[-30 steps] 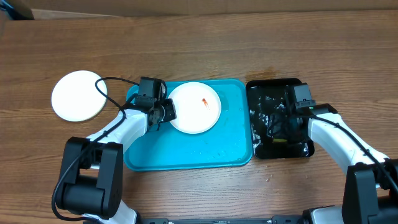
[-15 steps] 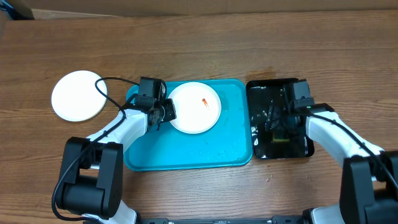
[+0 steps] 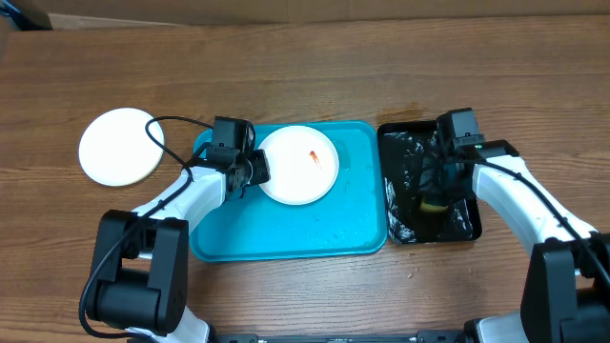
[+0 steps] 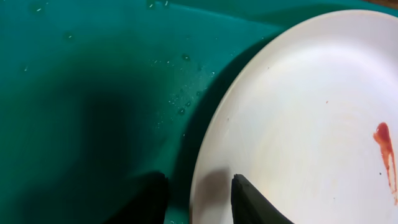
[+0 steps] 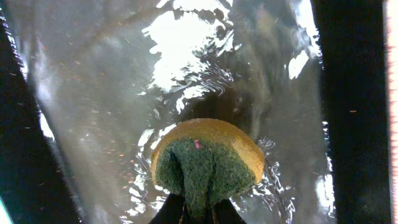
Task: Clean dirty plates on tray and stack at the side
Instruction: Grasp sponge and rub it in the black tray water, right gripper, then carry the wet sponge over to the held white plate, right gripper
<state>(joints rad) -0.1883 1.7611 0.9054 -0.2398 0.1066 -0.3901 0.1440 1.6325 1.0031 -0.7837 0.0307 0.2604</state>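
Observation:
A white plate (image 3: 298,171) with an orange-red smear (image 3: 314,157) lies at the far end of the turquoise tray (image 3: 286,229). My left gripper (image 3: 254,172) is partly open around its left rim; in the left wrist view the plate (image 4: 298,106) shows its edge between the fingers of the left gripper (image 4: 199,182), slightly raised over a dark shadow. A second white plate (image 3: 120,146) rests on the table at the left. No yellow-green plate shows. My right gripper (image 3: 431,191) is shut on a yellow sponge with a green pad (image 5: 208,158) over water.
A narrow black tray (image 3: 467,227) holding water stands right of the turquoise tray, almost touching it. Water droplets speckle the turquoise tray (image 4: 93,74). A black cable (image 3: 172,129) loops from the left arm near the left plate.
The right gripper with the sponge has shifted toward the far end of the black tray, and the water there ripples. The left gripper and both plates have not moved.

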